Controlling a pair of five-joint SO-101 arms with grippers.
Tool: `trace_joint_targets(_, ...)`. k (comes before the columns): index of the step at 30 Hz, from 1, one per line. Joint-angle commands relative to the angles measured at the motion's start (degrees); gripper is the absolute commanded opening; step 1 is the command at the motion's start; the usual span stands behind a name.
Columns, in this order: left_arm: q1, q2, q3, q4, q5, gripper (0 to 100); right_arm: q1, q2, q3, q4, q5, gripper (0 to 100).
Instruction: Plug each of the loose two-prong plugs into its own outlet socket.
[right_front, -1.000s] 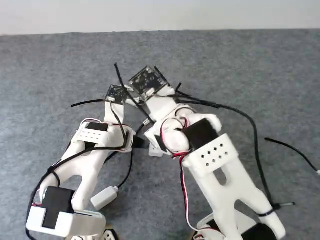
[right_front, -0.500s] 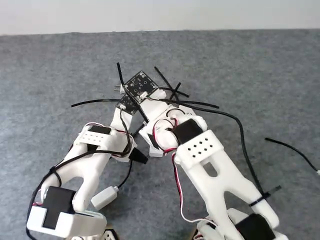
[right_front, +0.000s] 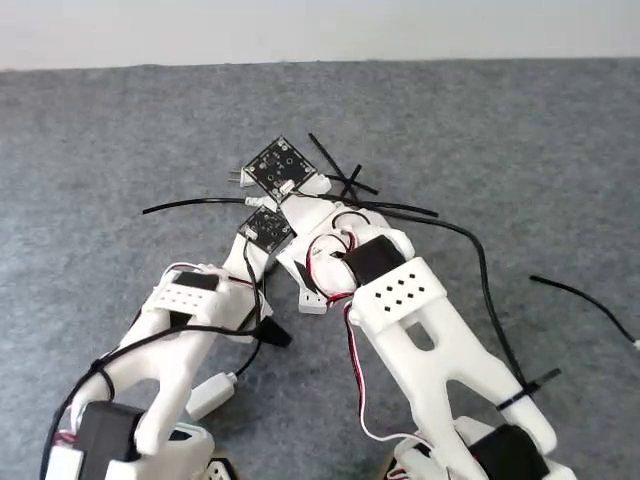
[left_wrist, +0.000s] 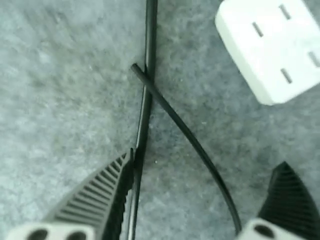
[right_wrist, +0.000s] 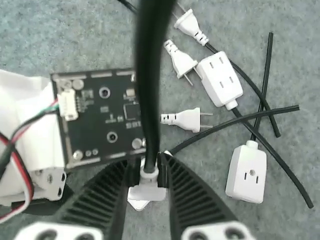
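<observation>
Two-prong plugs (right_wrist: 187, 119) lie loose on the tabletop beside outlet sockets (right_wrist: 220, 80) just beyond the right gripper (right_wrist: 148, 170), which pinches a black cord (right_wrist: 149, 75); the left gripper (left_wrist: 205, 167) hangs spread over crossed cords (left_wrist: 145, 100).

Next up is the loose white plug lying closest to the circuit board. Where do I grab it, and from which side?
Take the plug on its thick white body, between the ribbed neck and the two prongs. Come straight down from above, closing across its width. It lies flat on the mat with prongs level, so that should leave them bare for the nearby socket.
</observation>
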Motion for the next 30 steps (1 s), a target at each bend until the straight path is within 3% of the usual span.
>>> trace_joint_targets(1,0.97,-2.73,-0.04,-1.67,-0.7,40,0.31,-0.22,-0.62,-1.54,0.18,1.0)
trace_joint_targets(7,0.53,-2.73,0.13,-2.46,1.32,40,1.71,-0.22,-0.53,-2.33,-8.09,1.0)
trace_joint_targets(10,-0.35,-3.16,0.57,-4.57,10.11,40,4.7,0.13,0.09,-3.56,-18.64,1.0)
trace_joint_targets(15,-4.92,-3.25,0.66,-11.43,21.63,40,7.43,2.42,4.48,-10.15,-28.57,1.0)
trace_joint_targets(22,-12.4,-3.25,3.3,-19.6,25.49,40,7.16,4.26,5.63,-12.0,-28.92,1.0)
trace_joint_targets(30,-13.19,-9.67,8.13,-23.12,25.49,40,7.16,8.13,5.36,-13.76,-28.92,1.0)
